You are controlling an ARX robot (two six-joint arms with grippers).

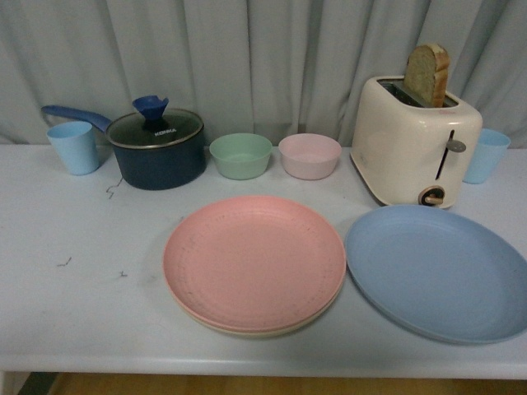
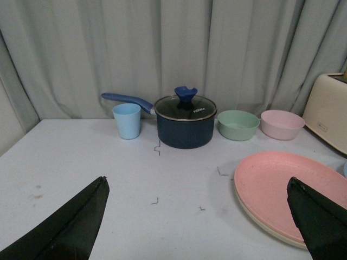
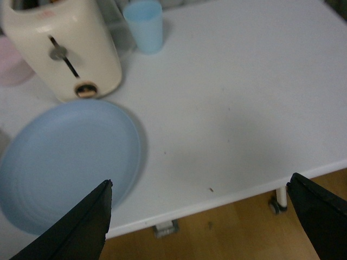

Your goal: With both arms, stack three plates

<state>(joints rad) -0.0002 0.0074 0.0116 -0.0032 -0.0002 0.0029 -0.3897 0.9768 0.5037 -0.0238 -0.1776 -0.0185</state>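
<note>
The pink plate [image 1: 254, 262], round, shallow and matte, lies flat on the cream plate [image 1: 247, 331], whose rim shows beneath it. This stack sits in front of the toaster [image 1: 412, 140] and to its left. The blue plate [image 1: 436, 271], the same shape, lies just in front of the toaster. A bread slice [image 1: 426, 74] stands in the glossy toaster's slot. Left of the toaster are a pink bowl [image 1: 310, 155], a green bowl [image 1: 240, 155] and a glass-lidded pot [image 1: 156, 148]. The left gripper [image 2: 196, 180] and the right gripper [image 3: 200, 180] both gape, holding nothing.

Toaster [image 1: 409, 144] stands close behind the blue plate [image 1: 436, 273].
</note>
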